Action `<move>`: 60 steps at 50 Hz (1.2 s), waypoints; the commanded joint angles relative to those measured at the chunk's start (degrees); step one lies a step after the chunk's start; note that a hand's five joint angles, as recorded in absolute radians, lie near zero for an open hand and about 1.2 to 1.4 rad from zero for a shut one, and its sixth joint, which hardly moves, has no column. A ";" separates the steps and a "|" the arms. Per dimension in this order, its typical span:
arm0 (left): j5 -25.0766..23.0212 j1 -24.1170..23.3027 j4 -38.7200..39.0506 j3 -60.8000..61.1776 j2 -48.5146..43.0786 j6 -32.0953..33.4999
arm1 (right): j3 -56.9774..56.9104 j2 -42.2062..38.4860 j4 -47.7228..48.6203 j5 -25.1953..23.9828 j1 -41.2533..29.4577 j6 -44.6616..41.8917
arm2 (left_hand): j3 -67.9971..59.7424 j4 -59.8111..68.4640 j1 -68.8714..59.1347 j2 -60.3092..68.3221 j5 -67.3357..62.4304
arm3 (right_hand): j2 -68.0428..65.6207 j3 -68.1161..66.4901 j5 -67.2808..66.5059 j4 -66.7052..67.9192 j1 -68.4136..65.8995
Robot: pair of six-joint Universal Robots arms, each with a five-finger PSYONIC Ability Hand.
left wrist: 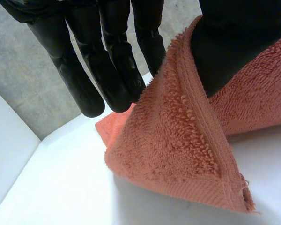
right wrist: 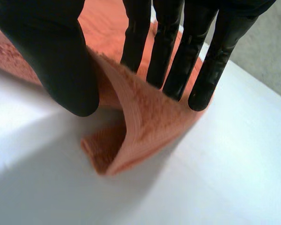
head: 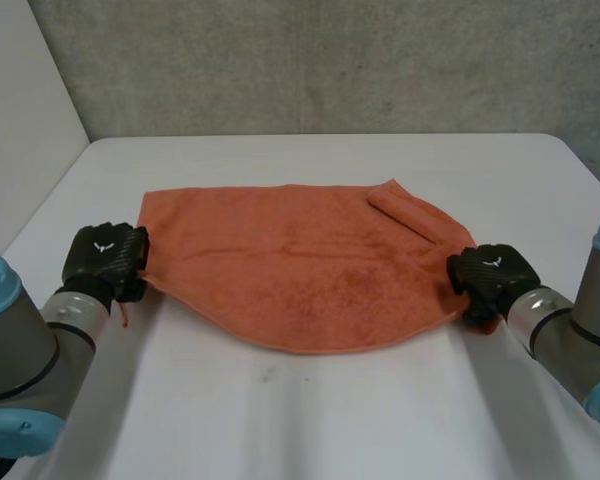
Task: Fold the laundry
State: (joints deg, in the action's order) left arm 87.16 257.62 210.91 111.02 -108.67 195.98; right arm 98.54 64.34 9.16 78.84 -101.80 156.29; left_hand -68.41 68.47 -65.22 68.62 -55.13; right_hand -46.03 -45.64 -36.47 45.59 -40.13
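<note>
Orange towel [head: 300, 270] lies spread on the white table [head: 310, 420], roughly mid-table, wider than deep, far edge fairly straight, near edge sagging in a curve toward the robot. Far right corner turned over on itself into a short rolled flap [head: 405, 212] lying on top of the cloth. Surface mostly flat, faint creases through the middle. Left hand [head: 105, 255] sits at the towel's near left corner, right hand [head: 490, 275] at its near right corner, both at the cloth's outer ends with the sagging edge between them. Left wrist view: towel [left wrist: 178, 150] corner raised into a peaked fold off the table [left wrist: 61, 187], hem and a bit of loose thread at the low tip; left hand [left wrist: 84, 79] fingers straight and close together on one face of the fold, thumb pressed on the other face, cloth nipped between them. Right wrist view: towel [right wrist: 140, 126] corner curled up into a standing fold off the table [right wrist: 225, 164]; right hand [right wrist: 178, 56] fingers straight, slightly fanned, tips behind the fold, thumb down on the near side, cloth pinched between. Left arm [head: 20, 340] and right arm [head: 570, 330] come in low from the near corners. Grey wall [head: 330, 60] behind the table's far edge.
</note>
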 commanded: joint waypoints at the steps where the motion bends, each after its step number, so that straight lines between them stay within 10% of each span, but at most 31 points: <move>1: 0.12 0.16 -0.58 0.60 1.53 0.28 | 2.62 0.44 -0.01 0.00 3.89 5.86 | -11.59 11.53 -14.78 11.38 -14.87 | -4.42 -4.82 -3.99 4.87 -10.32; 9: 0.12 1.13 -0.76 0.69 1.00 0.36 | 3.50 0.79 0.69 -0.79 7.06 7.89 | -11.59 11.53 -14.78 11.38 -14.87 | -33.91 -34.31 -33.48 34.36 -39.81; 17: -0.14 2.27 -4.89 0.25 -0.75 3.08 | 3.59 1.23 1.92 -1.05 7.58 7.27 | 13.25 -13.31 10.06 -13.47 9.97 | -33.97 -34.36 -33.53 34.41 -39.87; 34: -0.32 6.41 -7.35 0.16 -2.34 5.29 | 3.85 3.77 1.92 -1.14 7.76 6.75 | 17.32 -17.38 14.12 -17.53 14.04 | -33.97 -34.36 -33.53 34.41 -39.87; 40: -0.32 6.23 -7.88 0.69 -1.02 5.46 | 3.68 5.88 0.69 -1.05 7.76 5.78 | -11.59 11.53 -14.78 11.38 -14.87 | -33.97 -34.36 -33.53 34.41 -39.87; 60: -0.41 7.28 -34.15 -4.32 25.88 17.58 | -8.19 23.29 -34.46 0.35 7.23 -19.43 | -11.59 11.53 -14.78 11.38 -14.87 | -33.97 -34.36 -33.53 34.41 -39.87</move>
State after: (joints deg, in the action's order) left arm 86.84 264.33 185.35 108.35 -84.24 208.27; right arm 92.45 87.30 -14.99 78.50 -94.30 143.56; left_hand -68.26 68.44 -65.91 68.58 -55.13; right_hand -67.49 -67.77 -56.14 68.31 -56.16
